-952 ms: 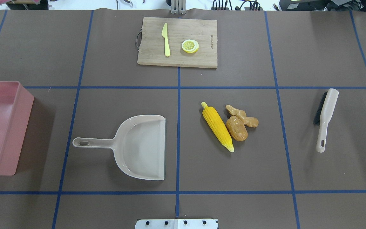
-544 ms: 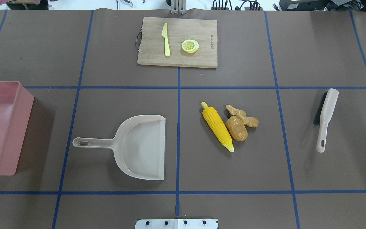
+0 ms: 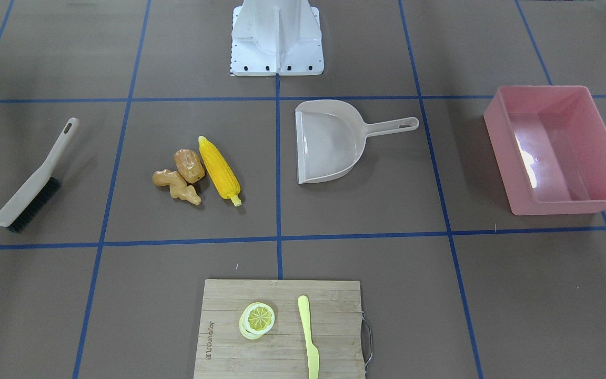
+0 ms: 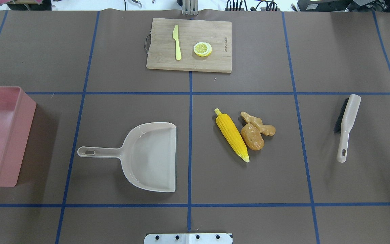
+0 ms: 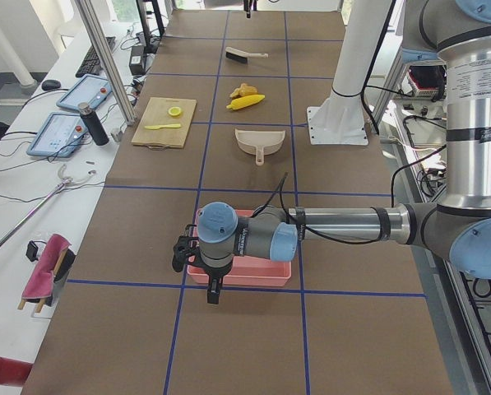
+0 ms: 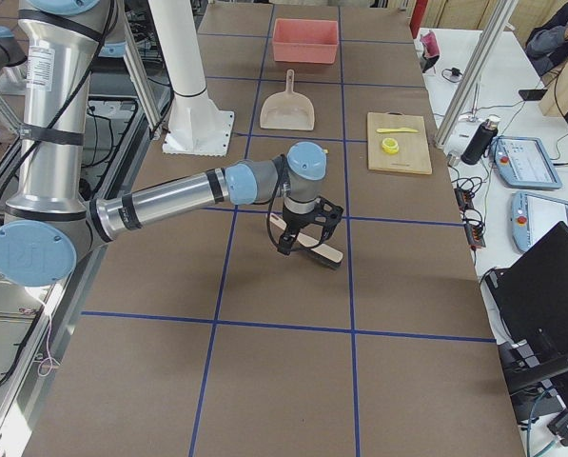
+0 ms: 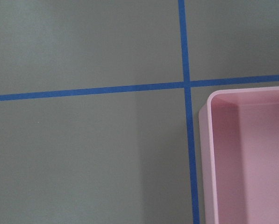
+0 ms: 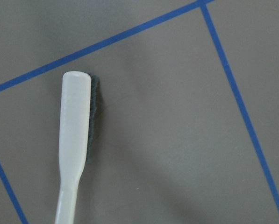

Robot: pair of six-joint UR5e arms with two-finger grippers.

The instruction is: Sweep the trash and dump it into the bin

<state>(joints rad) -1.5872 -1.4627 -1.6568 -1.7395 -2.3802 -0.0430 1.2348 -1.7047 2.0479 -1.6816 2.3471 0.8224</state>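
The yellow corn cob (image 4: pixel 232 135), brown potato lump (image 4: pixel 252 136) and tan ginger root (image 4: pixel 258 123) lie together right of the table's centre. The pink bin (image 4: pixel 12 135) stands at the left edge and looks empty in the front-facing view (image 3: pixel 508 152). My left gripper (image 5: pixel 197 265) shows only in the exterior left view, hovering over the bin's outer end; it is open. Its wrist view shows a bin corner (image 7: pixel 207 154). My right gripper (image 6: pixel 303 228) shows in the exterior right and left views, above the brush (image 8: pixel 74 130); it is open.
A beige dustpan (image 4: pixel 151 156) lies left of the trash, mouth toward it, handle toward the bin. The beige brush (image 4: pixel 346 125) lies far right. A wooden cutting board (image 4: pixel 161 51) at the far edge carries a yellow knife (image 4: pixel 177 42) and a lemon slice (image 4: pixel 202 49).
Nothing on the table has moved. Only the shading inside the bin shifts slightly.
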